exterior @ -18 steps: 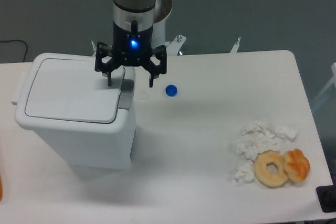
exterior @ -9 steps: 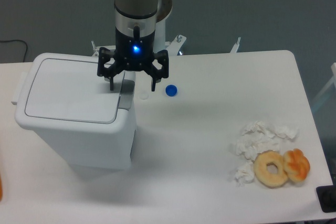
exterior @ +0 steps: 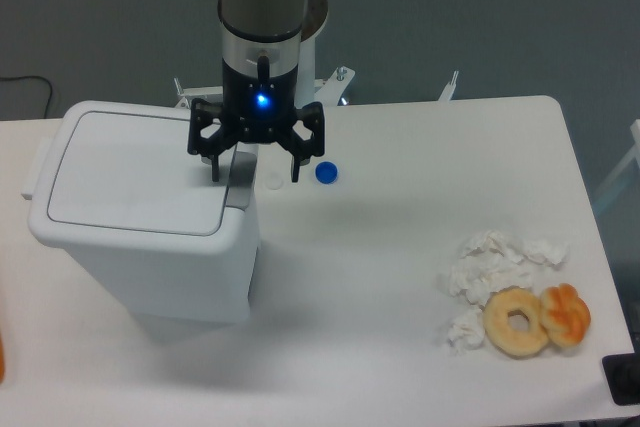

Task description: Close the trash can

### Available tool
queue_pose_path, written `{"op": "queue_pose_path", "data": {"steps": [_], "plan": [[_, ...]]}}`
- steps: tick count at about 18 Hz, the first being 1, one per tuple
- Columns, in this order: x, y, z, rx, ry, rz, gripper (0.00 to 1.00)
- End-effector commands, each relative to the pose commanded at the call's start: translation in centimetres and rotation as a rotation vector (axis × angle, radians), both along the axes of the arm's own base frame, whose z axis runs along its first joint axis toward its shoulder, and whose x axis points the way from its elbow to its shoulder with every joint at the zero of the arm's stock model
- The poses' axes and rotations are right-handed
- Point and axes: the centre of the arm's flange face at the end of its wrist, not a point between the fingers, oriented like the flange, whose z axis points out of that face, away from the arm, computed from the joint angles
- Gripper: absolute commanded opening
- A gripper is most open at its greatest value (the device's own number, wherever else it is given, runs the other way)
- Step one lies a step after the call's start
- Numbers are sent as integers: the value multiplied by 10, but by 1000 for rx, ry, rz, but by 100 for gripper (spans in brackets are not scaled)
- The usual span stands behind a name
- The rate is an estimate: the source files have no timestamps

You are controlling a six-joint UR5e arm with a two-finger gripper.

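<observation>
The white trash can (exterior: 150, 237) stands at the left of the table. Its flat white lid (exterior: 135, 172) lies down flat on the rim, and the grey latch tab (exterior: 240, 185) shows at its right edge. My gripper (exterior: 255, 175) hangs from above over the bin's right rim, its black fingers spread wide. The left finger (exterior: 213, 162) is over the lid's right edge, the right finger (exterior: 296, 165) is past the bin's side. It holds nothing.
A blue bottle cap (exterior: 325, 173) lies on the table just right of the gripper, and a small white cap between its fingers as seen from above. Crumpled white tissues (exterior: 495, 262), a doughnut (exterior: 517, 322) and a pastry (exterior: 566, 313) lie at the front right. The table's edge runs along the right.
My gripper has shifted slightly right and down along the bin's right rim. The lid stays flat and the fingers stay spread.
</observation>
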Motion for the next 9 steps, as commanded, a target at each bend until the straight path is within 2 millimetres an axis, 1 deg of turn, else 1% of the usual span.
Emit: {"op": "queue_pose_path", "data": {"steps": [5,9], "plan": [[0,0,5,7,5,3,100],[2,2,24,40,21,-8,100]]}}
